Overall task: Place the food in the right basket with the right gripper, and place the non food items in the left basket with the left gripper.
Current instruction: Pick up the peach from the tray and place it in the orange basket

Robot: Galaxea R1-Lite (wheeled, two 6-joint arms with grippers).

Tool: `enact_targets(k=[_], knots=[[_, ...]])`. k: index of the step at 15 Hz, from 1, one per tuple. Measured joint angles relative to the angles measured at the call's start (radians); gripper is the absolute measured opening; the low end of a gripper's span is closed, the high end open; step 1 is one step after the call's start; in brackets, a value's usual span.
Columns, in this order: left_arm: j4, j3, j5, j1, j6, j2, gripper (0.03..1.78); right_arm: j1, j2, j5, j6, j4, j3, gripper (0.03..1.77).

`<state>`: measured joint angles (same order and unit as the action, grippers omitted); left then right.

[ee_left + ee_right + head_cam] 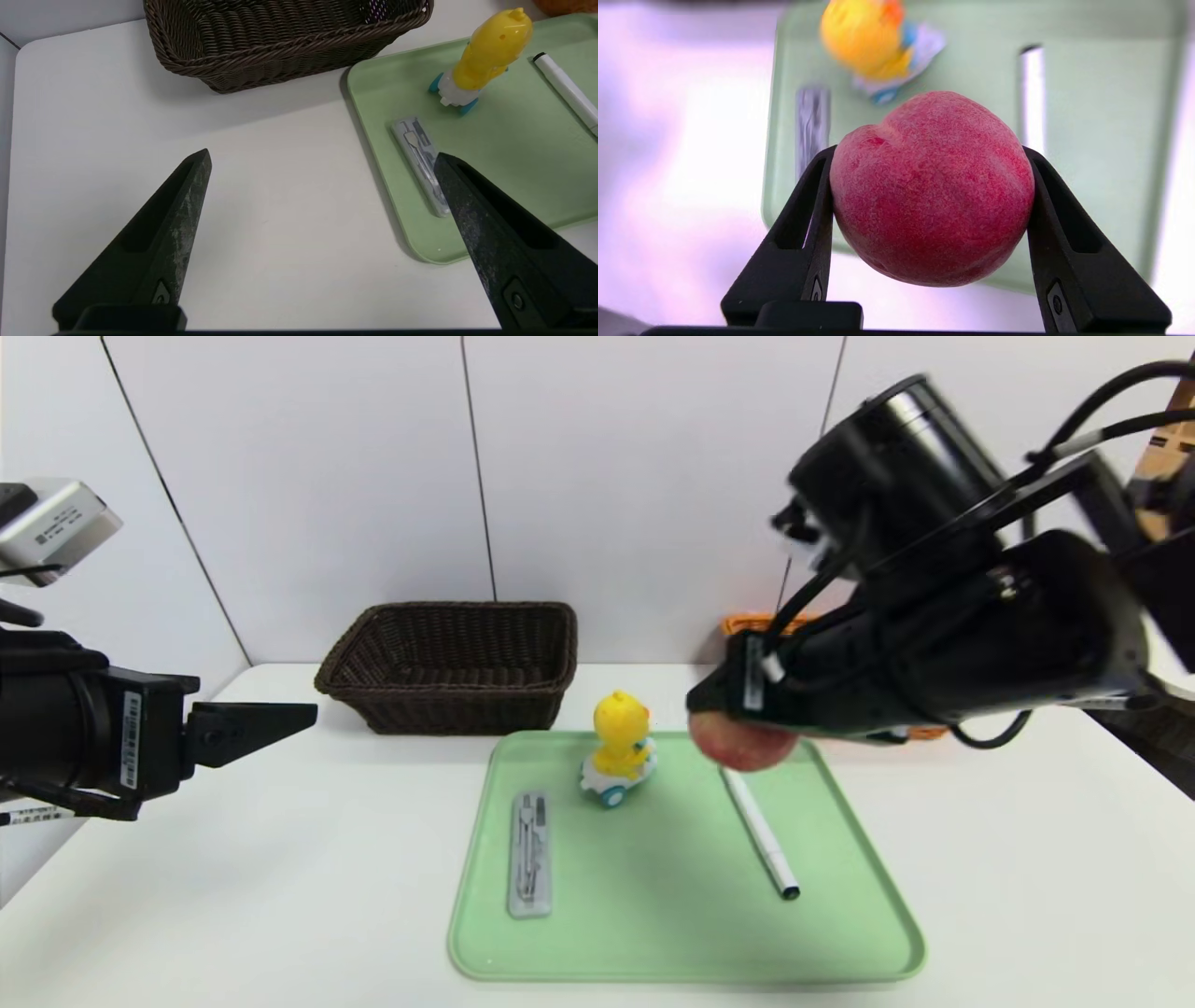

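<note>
Head view first: the right hand (932, 151) is lifted over the far right part of the tray, tipped downward, its arm reaching in from the right side. It grasps the peach (932, 189), one finger pressed to either side. The left hand (322, 151) hangs over the left of the desk, fingers spread wide, with nothing between them.

Below them lies a white desk (308, 859), and behind it stands a pale panelled wall (644, 476) with dark seams. Nearest on the desk is the green tray (653, 915). On it, the flat grey case (530, 854) lies near the left edge, the white pen (761, 831) with its black tip lies slantwise on the right, and the yellow duck toy (621, 737) sits on its white wheeled base close to the far edge.

Farther back, the dark brown basket (448, 695) stands behind the tray to the left; something dark with pale dots (375, 10) shows inside it in the left wrist view. The orange basket (747, 623) stands at the far right, mostly hidden by the right arm.
</note>
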<state>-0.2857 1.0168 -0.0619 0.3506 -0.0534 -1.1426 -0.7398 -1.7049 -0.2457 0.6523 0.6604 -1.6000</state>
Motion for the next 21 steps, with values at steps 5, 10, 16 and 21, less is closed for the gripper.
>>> enact_targets(k=[5,10,16,21], knots=[[0.000,0.003,0.004,0.006,-0.011,-0.007,1.69,0.318,0.082,0.086,-0.006,-0.018,-0.043,1.13],[0.010,0.001,0.002,0.065,-0.037,-0.011,1.69,0.493,-0.024,0.107,0.001,-0.101,-0.148,1.13],[0.105,-0.004,0.002,0.097,-0.073,-0.032,1.69,0.561,-0.212,0.115,0.003,-0.116,-0.239,1.13],[0.103,-0.006,0.004,0.099,-0.073,-0.039,1.69,0.651,-0.360,0.115,0.002,-0.116,-0.319,1.13]])
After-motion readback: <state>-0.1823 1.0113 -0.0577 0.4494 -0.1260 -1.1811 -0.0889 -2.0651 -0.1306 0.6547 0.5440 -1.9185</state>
